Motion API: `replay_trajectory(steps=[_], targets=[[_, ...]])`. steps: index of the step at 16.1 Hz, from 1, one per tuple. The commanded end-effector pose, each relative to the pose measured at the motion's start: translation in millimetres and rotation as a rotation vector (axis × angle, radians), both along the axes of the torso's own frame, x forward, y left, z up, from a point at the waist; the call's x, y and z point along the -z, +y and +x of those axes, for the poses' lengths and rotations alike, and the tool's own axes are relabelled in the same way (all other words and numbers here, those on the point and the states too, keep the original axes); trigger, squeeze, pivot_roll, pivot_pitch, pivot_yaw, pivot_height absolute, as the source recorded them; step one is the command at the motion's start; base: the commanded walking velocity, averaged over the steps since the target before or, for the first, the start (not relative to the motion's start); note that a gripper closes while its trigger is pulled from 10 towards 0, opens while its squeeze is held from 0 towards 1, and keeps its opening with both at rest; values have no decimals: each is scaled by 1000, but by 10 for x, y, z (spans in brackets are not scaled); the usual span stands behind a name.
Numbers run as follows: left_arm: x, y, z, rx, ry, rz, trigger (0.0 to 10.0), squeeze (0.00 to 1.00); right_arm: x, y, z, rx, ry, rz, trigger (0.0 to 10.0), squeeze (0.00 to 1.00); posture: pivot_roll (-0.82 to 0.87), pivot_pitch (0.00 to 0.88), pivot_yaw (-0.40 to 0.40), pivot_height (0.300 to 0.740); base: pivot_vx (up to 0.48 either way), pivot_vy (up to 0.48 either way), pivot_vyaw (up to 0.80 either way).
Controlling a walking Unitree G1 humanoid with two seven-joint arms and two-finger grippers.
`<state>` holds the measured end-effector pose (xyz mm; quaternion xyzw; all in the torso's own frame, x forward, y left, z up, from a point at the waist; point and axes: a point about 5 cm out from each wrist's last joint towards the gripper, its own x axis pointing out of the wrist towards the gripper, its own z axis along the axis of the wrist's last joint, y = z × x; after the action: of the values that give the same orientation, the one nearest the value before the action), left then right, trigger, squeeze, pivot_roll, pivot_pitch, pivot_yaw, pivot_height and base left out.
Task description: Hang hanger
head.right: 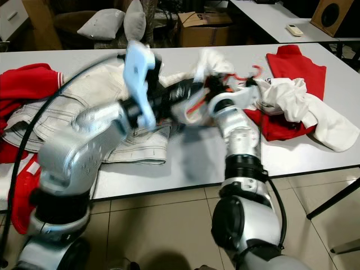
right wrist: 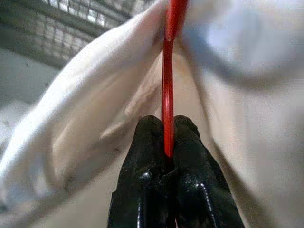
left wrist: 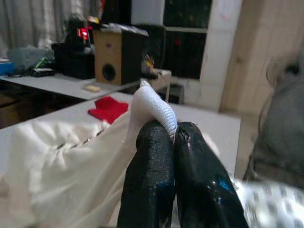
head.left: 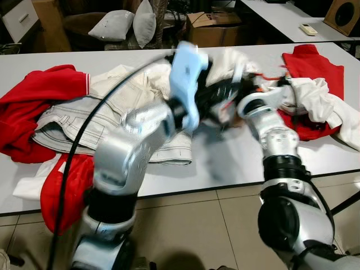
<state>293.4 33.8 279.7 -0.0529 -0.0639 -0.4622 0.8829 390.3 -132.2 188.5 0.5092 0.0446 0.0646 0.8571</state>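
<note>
Left eye view puts both arms mid-frame over your white table [head.left: 236, 163], strewn with clothes. Left wrist view: left gripper [left wrist: 173, 137] pinches a white garment's cuff [left wrist: 154, 107]. Right wrist view: right gripper [right wrist: 167, 124] clamps the red hanger [right wrist: 167, 85] inside the cloth. You're dressing it; next, seat the shoulder.

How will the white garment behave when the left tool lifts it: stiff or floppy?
Probably floppy: the white garment sags in soft folds below the left tool, which pinches its ribbed cuff. It may slip, since only that thin edge is held. Likely light, draping loosely around the red hanger in the right tool.
</note>
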Motion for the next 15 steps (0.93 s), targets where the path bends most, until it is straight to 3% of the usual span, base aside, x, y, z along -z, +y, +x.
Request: replay_trajectory(steps=[1,3,4,5,6,7,8,9,11,14,15], targets=[[-125,71,88,-67,19,-75,0,0,-43,57,-37,-41,-22,-90,10000,0,26,0,-13,740,0,0,0],[-289,187,227,-135,151,-305,0,0,-28,63,-125,-82,-40,-215,10000,0,17,0,-1,740,0,0,0],[-318,195,232,-127,170,-341,0,0,-17,58,-135,-83,-38,-232,10000,0,16,0,1,740,0,0,0],[-337,183,208,-88,168,-301,0,0,20,-8,-150,-46,-22,-231,10000,0,16,0,9,740,0,0,0],[-283,167,188,-76,144,-194,0,0,28,-66,-156,-13,-14,-204,10000,0,15,0,12,740,0,0,0],[-108,177,197,-106,155,-66,0,0,-8,-136,-151,30,-19,-142,10000,0,10,0,17,740,0,0,0],[18,184,186,-115,180,1,0,0,-44,-195,-147,65,-22,-89,10000,0,7,0,18,740,0,0,0],[38,151,132,-74,194,7,0,0,-66,-220,-139,76,-20,-64,10000,0,11,0,15,740,0,0,0],[-26,112,154,-109,213,-61,0,0,-98,-174,-126,42,-20,-81,10000,0,20,0,2,740,0,0,0],[-83,318,443,-325,234,-187,0,0,-100,-78,-192,-54,-7,-101,10000,0,24,0,-10,740,0,0,0],[-73,362,487,-353,237,-190,0,0,-97,-57,-218,-82,-4,-96,10000,0,24,0,-9,740,0,0,0]])
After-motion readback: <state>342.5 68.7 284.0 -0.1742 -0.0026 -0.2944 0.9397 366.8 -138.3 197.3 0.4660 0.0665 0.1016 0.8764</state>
